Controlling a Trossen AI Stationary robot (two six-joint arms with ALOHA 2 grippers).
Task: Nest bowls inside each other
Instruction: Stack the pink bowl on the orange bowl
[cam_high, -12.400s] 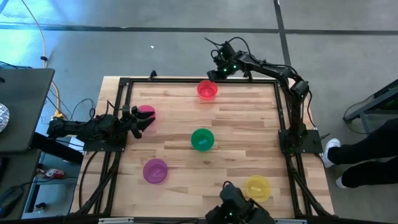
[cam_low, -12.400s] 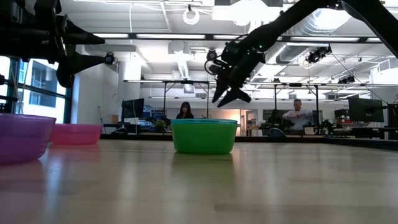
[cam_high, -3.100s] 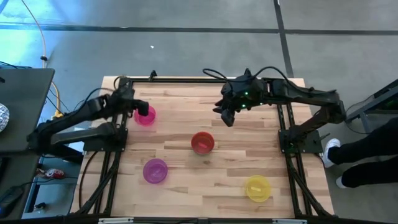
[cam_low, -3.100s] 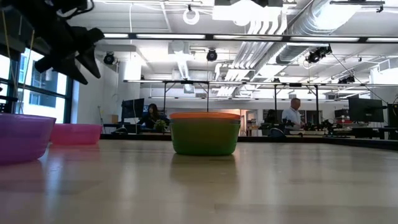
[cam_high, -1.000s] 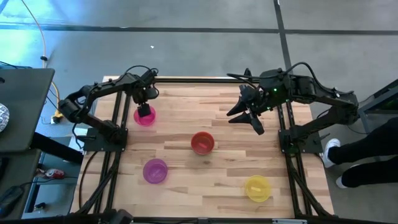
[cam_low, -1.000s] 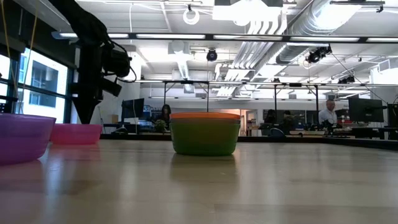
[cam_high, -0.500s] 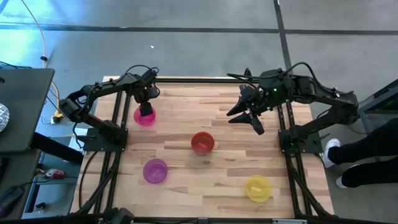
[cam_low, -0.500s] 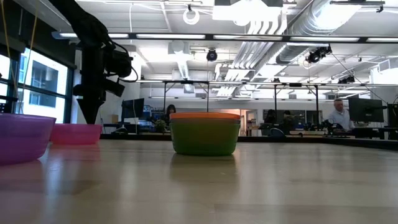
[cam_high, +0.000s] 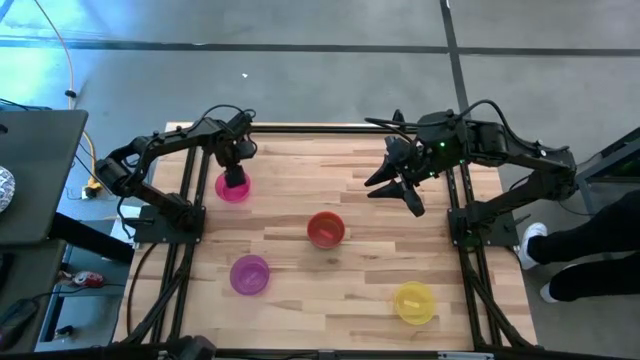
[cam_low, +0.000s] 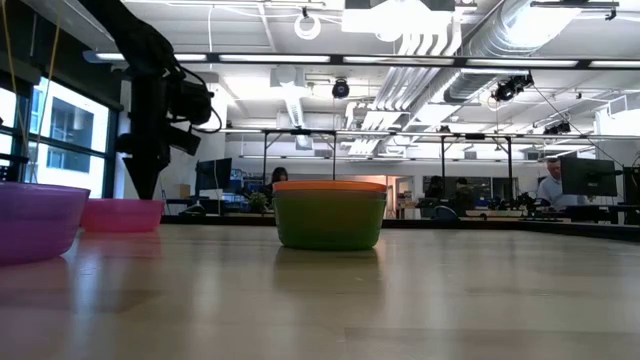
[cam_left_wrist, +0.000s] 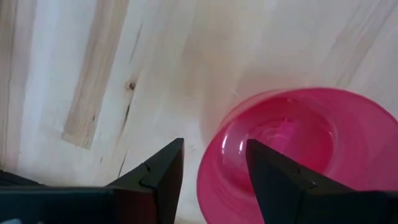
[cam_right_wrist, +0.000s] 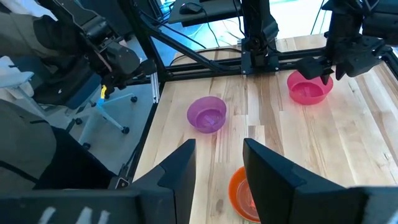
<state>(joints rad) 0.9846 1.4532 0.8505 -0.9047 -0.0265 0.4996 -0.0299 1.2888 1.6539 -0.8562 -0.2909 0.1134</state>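
A pink bowl (cam_high: 233, 187) stands on its base at the table's far left. My left gripper (cam_left_wrist: 214, 162) points down over its far rim, open. One finger is outside the wall and one inside, with a gap showing beside the rim (cam_left_wrist: 204, 177). A red bowl sits nested in a green bowl (cam_low: 329, 215) at mid-table (cam_high: 325, 229). A purple bowl (cam_high: 249, 274) stands near left and a yellow bowl (cam_high: 414, 302) near right. My right gripper (cam_high: 395, 197) hangs open high over the far right, with nothing between its fingers (cam_right_wrist: 219, 168).
Black frame rails (cam_high: 300, 128) run along the table's edges, with the arm stands at the left and right sides. A person's legs (cam_high: 590, 250) show beyond the right edge. Bare wood lies between the bowls.
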